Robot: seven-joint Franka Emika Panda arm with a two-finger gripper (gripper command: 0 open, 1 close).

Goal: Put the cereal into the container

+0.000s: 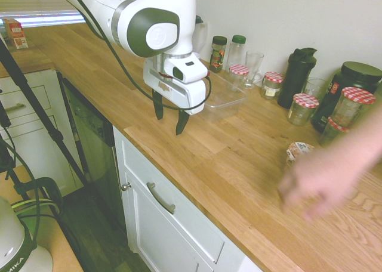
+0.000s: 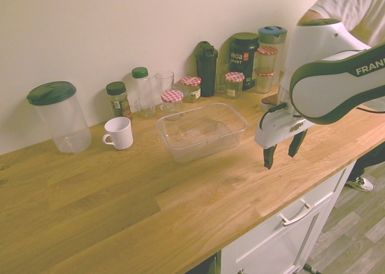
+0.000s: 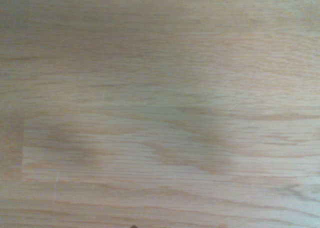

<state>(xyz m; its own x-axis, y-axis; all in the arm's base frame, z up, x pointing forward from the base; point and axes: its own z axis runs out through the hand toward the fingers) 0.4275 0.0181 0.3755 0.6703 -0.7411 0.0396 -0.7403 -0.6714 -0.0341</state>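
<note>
**Claw released above bare wood, cereal cup off to the side**

Gripper point(image 1: 169, 117) hangs over the wooden countertop point(image 1: 227, 164), dark fingers spread apart, holding nothing. Wrist view: only pale oak grain, blurred. The cereal point(image 1: 298, 150), a small round cup with white printed wrapper, sits on the counter well apart from the gripper, just beside a blurred human hand point(image 1: 319, 185). The container point(image 2: 201, 130), a clear shallow plastic tub with rounded corners, sits near the gripper, toward the wall. White mug point(image 2: 118, 133) beside the tub; glass jars with red-checkered lids point(image 2: 172, 98) behind it.
</note>
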